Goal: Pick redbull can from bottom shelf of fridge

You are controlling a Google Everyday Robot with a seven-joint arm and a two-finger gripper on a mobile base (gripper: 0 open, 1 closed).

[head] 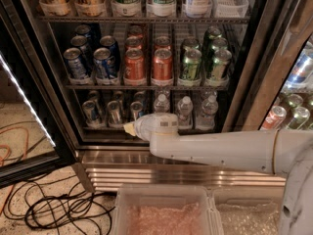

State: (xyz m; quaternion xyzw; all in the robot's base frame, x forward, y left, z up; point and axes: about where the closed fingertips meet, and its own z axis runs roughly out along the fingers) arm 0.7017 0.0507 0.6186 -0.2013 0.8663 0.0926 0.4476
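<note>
The pincer (129, 129) sits at the front edge of the bottom shelf (100, 128) in the fridge (247, 67). It is low and just right of the redbull can (137, 110), which stands upright towards the middle of the shelf. Two wider cans (103, 112) stand to its left and water bottles (185, 109) to its right. I cannot tell whether the pincer is apart or together.

The can is likely light and stiff but thin-walled, with a smooth, perhaps damp skin that could slip. The best hold looks to be across the mid-body, squarely and gently, keeping clear of the neighbouring can and the rack above.
</note>
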